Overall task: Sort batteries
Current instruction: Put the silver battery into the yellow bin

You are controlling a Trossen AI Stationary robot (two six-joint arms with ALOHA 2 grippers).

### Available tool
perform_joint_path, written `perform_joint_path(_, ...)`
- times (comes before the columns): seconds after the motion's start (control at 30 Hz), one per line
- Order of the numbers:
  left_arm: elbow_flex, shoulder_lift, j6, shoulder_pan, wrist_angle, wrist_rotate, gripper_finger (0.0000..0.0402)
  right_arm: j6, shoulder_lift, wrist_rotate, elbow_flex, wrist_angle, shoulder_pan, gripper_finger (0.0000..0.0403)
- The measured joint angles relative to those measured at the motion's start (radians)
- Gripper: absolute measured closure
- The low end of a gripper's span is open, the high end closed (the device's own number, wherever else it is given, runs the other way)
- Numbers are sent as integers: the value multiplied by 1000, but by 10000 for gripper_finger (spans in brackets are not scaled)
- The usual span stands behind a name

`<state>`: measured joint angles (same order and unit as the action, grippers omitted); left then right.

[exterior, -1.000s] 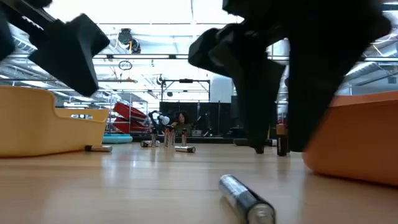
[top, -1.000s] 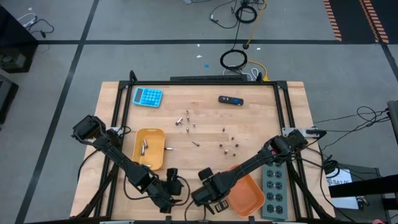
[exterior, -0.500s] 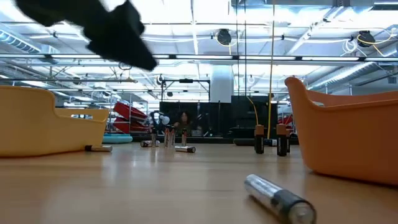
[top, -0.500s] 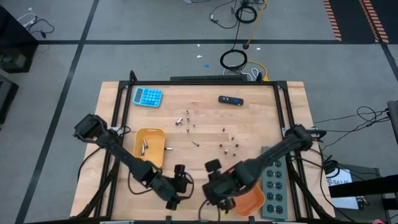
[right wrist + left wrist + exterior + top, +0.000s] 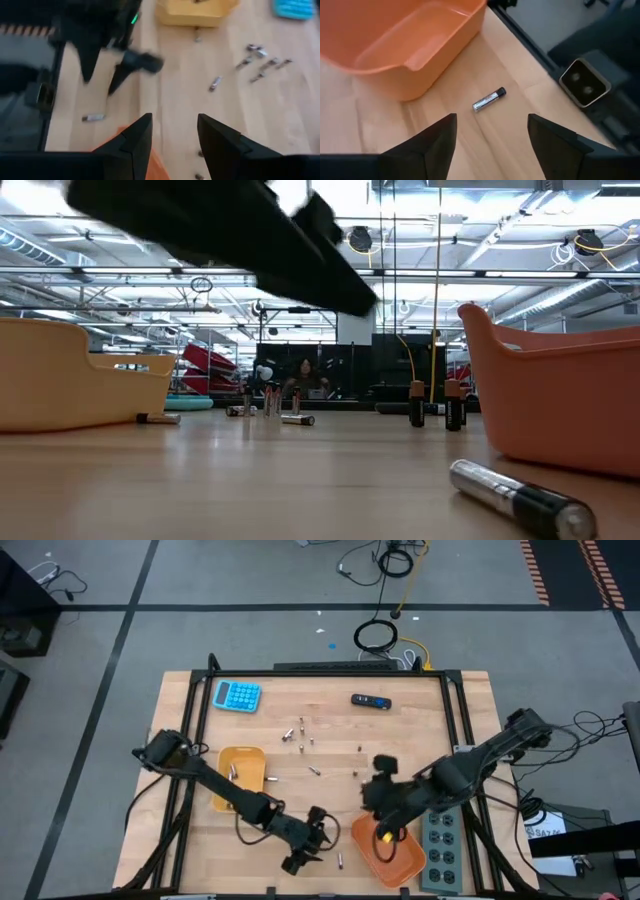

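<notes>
Your two arms are dark, slim and jointed, with black cables alongside; each ends in matte black wedge-shaped fingers [image 5: 425, 147], and a green light glows on the left one.

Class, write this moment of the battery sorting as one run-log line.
left gripper: open, over loose battery beside orange tray | right gripper: open, empty, above table | yellow tray: holds batteries

A light wooden table [image 5: 330, 735] carries a yellow tray [image 5: 241, 778], an orange tray [image 5: 385, 852], a blue calculator [image 5: 238, 695], a black-and-blue device [image 5: 371, 700], a grey power strip [image 5: 443, 845] and scattered batteries [image 5: 300, 730], one battery [image 5: 339, 861] lying apart near the front edge.
</notes>
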<state>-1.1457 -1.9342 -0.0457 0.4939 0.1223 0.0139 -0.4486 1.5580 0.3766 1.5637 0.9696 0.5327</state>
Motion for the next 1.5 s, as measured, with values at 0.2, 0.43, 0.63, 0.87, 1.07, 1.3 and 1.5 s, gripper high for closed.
perform_joint_path(0.2, -52, -58, -183, -55, -6, 188, 153, -116, -36, 75, -25, 16, 12, 254)
perform_joint_path(0.43, -53, -59, -249, -122, 26, 304, 153, -146, -28, 116, -25, 13, 13, 254)
perform_joint_path(0.63, -55, -109, -250, -127, 93, 352, 153, -106, -55, 184, -25, 6, -8, 254)
perform_joint_path(0.87, -128, -214, -241, -113, 95, 323, 153, -107, -104, 260, -25, 7, -45, 254)
perform_joint_path(1.07, -209, -269, -229, -112, 111, 325, 153, -123, -140, 302, -24, 4, -77, 254)
perform_joint_path(1.3, -308, -358, -120, -91, 106, 200, 153, -210, -143, 339, -24, 6, -125, 254)
perform_joint_path(1.5, -312, -360, -78, -58, 127, -5, 153, -216, -152, 334, -24, 15, -127, 254)
